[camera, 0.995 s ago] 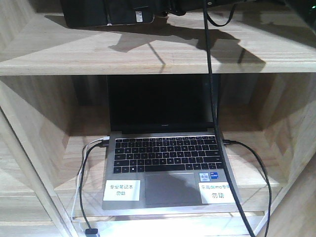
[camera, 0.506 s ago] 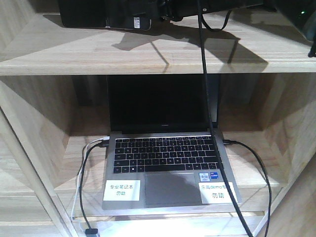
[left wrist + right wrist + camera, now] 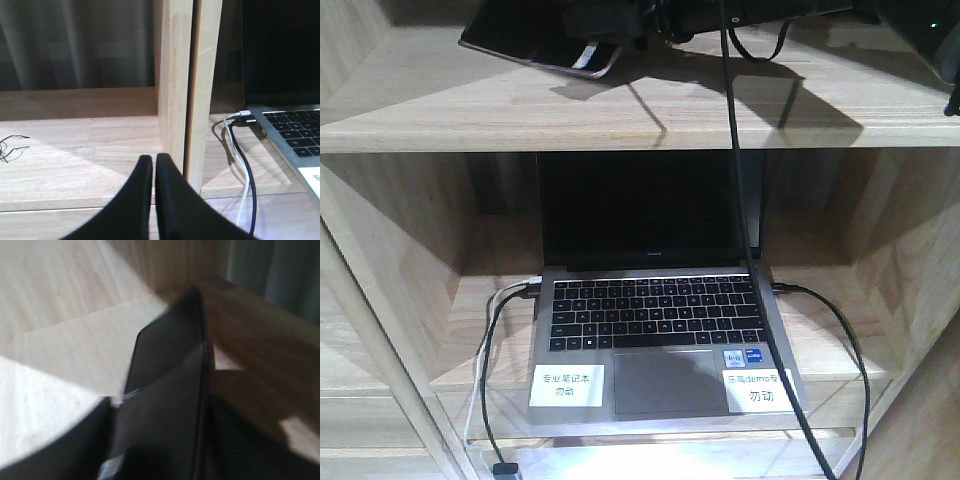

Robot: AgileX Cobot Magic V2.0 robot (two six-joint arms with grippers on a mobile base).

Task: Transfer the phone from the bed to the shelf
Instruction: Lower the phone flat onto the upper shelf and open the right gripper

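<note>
Gripping the phone (image 3: 535, 48) in my right jaws (image 3: 610, 22), I hold it tilted above the upper board of the shelf (image 3: 620, 105), its far end dipping toward the wood, its pinkish rim and white sticker showing in the front view. From my right wrist the phone (image 3: 170, 390) is a blurred dark slab rising between the two dark jaw pads, pale shelf board and side wall behind it; whether it touches the board I cannot tell. My left jaws (image 3: 154, 172) are closed on nothing, fingertips pressed together, low before a pale upright divider (image 3: 185, 85). Below the phone, in the compartment underneath, an open grey laptop (image 3: 655, 330) sits with a dark screen and two white labels. A black cable (image 3: 745, 200) hangs down across it, and black and white cords (image 3: 242, 165) plug into its left side.
</note>
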